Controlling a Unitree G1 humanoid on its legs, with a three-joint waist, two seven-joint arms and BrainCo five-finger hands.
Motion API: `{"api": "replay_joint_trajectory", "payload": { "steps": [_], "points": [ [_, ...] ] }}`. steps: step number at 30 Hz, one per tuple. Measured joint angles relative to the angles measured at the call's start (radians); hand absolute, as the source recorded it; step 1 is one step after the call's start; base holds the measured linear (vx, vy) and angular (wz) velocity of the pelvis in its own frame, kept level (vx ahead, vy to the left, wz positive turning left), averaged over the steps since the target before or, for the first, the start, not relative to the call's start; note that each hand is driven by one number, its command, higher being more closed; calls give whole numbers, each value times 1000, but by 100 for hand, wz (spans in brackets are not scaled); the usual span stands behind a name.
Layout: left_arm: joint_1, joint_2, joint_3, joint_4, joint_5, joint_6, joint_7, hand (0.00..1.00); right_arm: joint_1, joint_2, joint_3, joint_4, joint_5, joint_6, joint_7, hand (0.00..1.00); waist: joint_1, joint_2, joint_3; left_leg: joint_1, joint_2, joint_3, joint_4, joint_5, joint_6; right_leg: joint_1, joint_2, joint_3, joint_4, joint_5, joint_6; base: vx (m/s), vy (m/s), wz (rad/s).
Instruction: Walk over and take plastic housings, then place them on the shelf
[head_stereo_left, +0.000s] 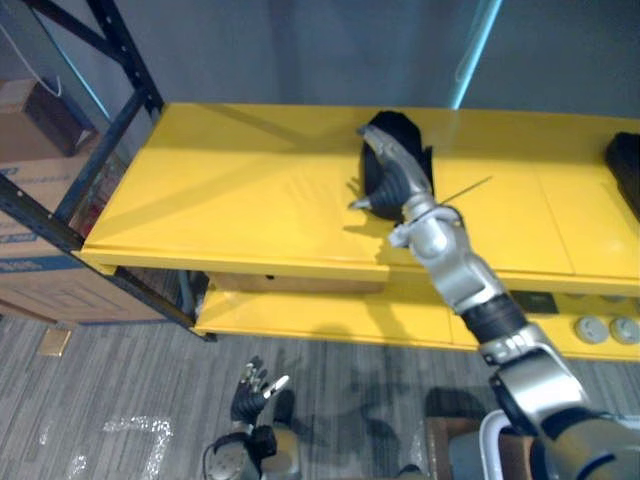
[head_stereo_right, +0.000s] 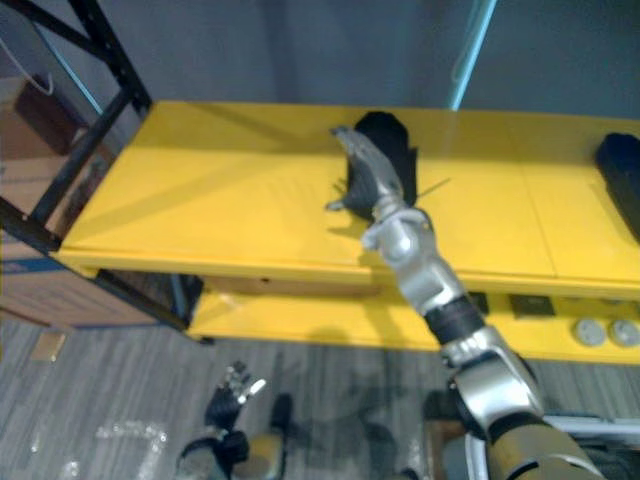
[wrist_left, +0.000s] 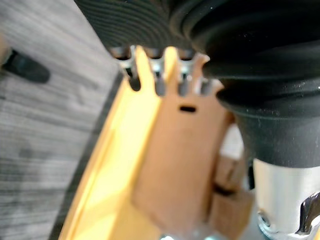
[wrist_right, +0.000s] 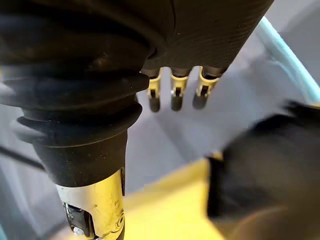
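right wrist view puts the right hand (wrist_right: 172, 95) with its fingers straight and loose, holding nothing, and the black plastic housing (wrist_right: 270, 170) a little apart from the fingertips. from the left eye view the same housing (head_stereo_left: 408, 135) sits on the top yellow shelf (head_stereo_left: 220, 200), toward its back edge, with the right hand (head_stereo_left: 385, 180) reaching across it, thumb out to the side. i judge the placing to be about done and the pull-back to be next.

the main risk is a snag. the fingers lie so close to the housing that a careless sideways move could clip it, tipping it or pushing it further back, where little shelf is left behind it. a lift straight up and toward the robot looks safer. whether the housing stands steady on its base i cannot tell, so a light knock might be enough to topple it.

a second black housing (head_stereo_left: 625, 165) lies well apart at the shelf's right end, out of harm. the left hand (head_stereo_left: 255, 388) hangs low over the floor, fingers relaxed and empty.
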Motion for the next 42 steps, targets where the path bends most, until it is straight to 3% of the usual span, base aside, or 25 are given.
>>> {"api": "replay_joint_trajectory", "payload": {
  "steps": [2, 7, 14, 22, 27, 30, 37, 42],
  "points": [
    [1, 0, 1, -11, 0, 20, 7, 0, 18, -25, 1, 0, -16, 36, 36, 0, -1, 1, 6, 3, -2, 1, -4, 1, 1, 0, -4, 0, 4, -4, -4, -101, 11, -3],
    [2, 2, 6, -42, 0, 37, 9, 0, 20, -49, 12, 4, -19, 71, 109, 0, 2, -4, 35, 2, -4, 1, -4, 3, 7, -2, -8, 1, 11, -6, -4, -83, 5, 1],
    [1, 33, -12, -42, 0, 63, 10, 0, 17, -63, 31, 33, -17, 77, 163, 0, 5, -15, 39, -3, -3, 0, -4, 2, 8, -3, -7, 2, 10, -1, 2, -19, -3, 1],
    [1, 41, -13, -40, 0, 63, 8, 0, -24, -68, 44, 138, -13, 72, 161, 0, 7, -19, 37, -3, 5, 1, -5, 2, 10, -2, 1, 2, 11, -2, 1, -45, -12, 0],
    [2, 42, -12, -37, 0, 63, 7, 0, -52, -68, 50, 211, -8, 141, 161, 0, 12, -26, 33, -3, 9, 1, -5, 0, 14, -1, 5, 3, 11, -2, -1, -41, -7, 0],
    [2, 43, -12, -37, 0, 64, 7, 0, -62, -67, 50, 237, -7, 153, 161, 0, 13, -31, 30, -2, 9, 2, -5, 0, 15, -1, 5, 3, 11, -2, -1, 0, 0, 0],
    [2, 43, -9, -37, 0, 64, 5, 0, -68, -64, 38, 269, -19, 154, 162, 0, 18, -36, 27, 13, 12, 27, -5, -3, 20, -1, 5, 24, 10, -1, -2, -4, 0, -6],
    [1, 43, -8, -39, 0, 74, 1, 0, -66, -66, 19, 279, -41, 149, 163, 0, 2, -37, 25, 17, 19, 37, -5, -5, 22, -1, 10, 31, 8, 1, -4, -43, -8, -7]
  ]
}}
